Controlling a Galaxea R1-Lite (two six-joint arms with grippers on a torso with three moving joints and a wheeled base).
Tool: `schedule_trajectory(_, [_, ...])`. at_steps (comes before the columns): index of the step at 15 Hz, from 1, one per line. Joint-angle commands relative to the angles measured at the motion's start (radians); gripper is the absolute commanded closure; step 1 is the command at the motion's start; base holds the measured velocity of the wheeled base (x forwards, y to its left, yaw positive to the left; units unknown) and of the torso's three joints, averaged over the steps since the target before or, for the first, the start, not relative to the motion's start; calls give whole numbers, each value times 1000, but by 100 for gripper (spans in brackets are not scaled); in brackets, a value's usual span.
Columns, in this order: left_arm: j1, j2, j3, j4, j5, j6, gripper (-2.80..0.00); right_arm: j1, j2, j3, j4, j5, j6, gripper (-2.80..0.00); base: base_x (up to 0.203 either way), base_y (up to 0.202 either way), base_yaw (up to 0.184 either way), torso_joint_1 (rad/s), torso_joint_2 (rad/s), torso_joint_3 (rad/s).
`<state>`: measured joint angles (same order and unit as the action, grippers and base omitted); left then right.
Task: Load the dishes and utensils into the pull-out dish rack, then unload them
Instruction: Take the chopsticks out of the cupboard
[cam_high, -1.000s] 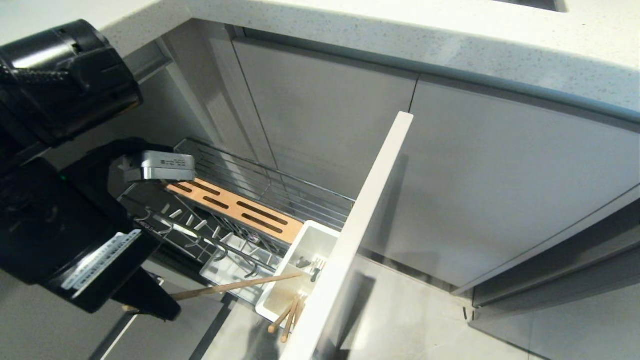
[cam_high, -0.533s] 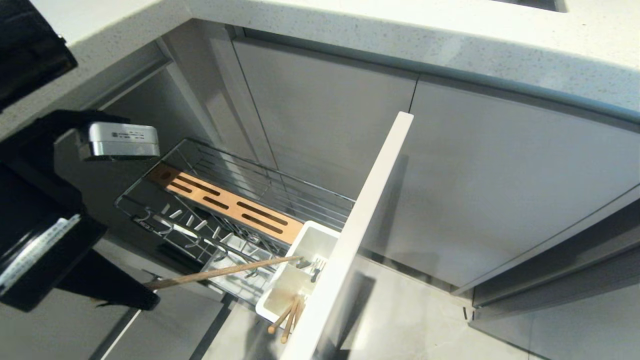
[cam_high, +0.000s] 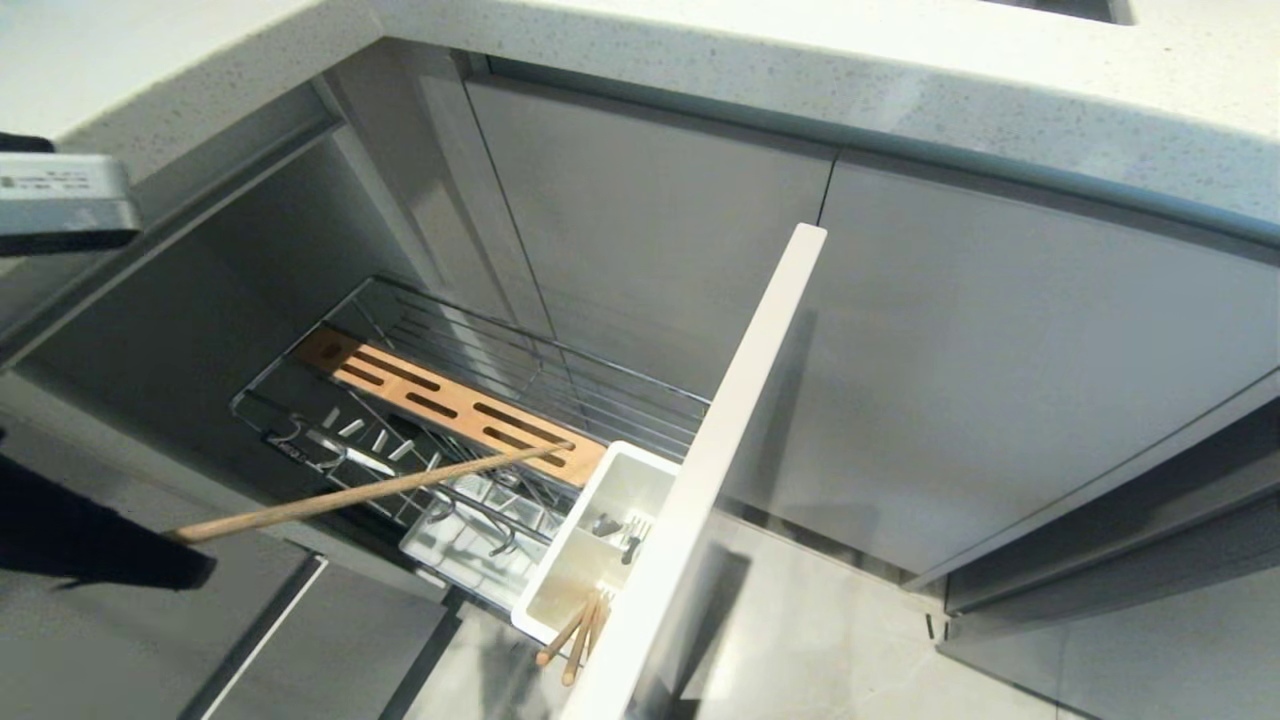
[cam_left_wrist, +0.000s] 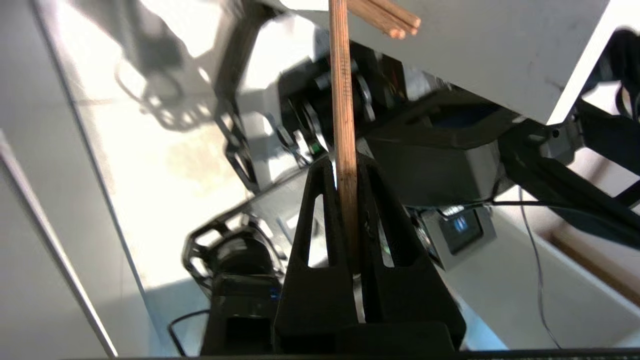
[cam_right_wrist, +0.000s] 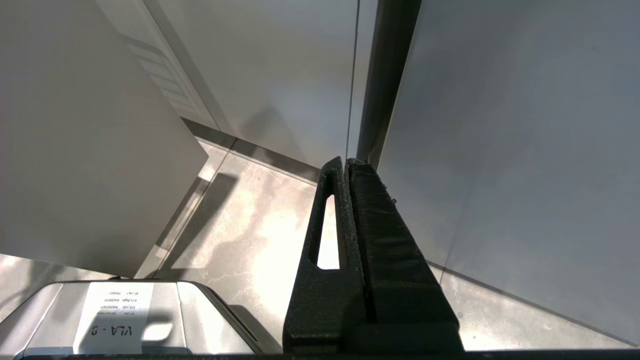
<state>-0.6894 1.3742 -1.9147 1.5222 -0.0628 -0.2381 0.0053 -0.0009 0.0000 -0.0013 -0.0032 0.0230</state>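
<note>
chopstick (cam_high: 365, 490): one thin light-wood stick held out over the rack, its free tip above the strip's near end, at about 10 o'clock from the caddy; its butt runs to 8 o'clock into the left gripper.
left gripper (cam_left_wrist: 345, 172): fingers pinched narrow on the chopstick near its butt, so most of the length sticks out past the tips.
other sticks (cam_high: 575, 630): leaning in the caddy's near compartment, ends poking over its rim; how many cannot be told.
caddy (cam_high: 625, 470): white, at the rack's front end, touching the front panel (cam_high: 720, 450).
rack (cam_high: 400, 340): pulled out; wooden strip (cam_high: 440, 405) along it, wire pegs beside.
right gripper (cam_right_wrist: 346, 167): parked, jaws together, holding nothing, pointed more level than down, toward the cabinet fronts.
handling: likely light and stiff but smooth and round, so it could roll or swing between the pads.
hold: an end grip leaves a long lever; nearer the middle would probably sit steadier.
risk: the free tip could catch on the wires or the caddy rim.
</note>
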Motion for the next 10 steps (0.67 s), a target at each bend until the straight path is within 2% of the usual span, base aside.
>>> schedule_trajectory(1, [12,-96,-3,8,31,9,0,1,1,2,0,0,0,0,0,0,0,0,0,0])
schedule_trajectory(4, [99,-222,-3,8,61,112,0,1,1,2,0,0,0,0,0,0,0,0,0,0])
schedule_trajectory(6, [205,-285,-3,8,59,166,0,1,1,2,0,0,0,0,0,0,0,0,0,0])
schedule_trajectory(10, [418,-393,-3,-92,32,191,0,1,1,2,0,0,0,0,0,0,0,0,0,0])
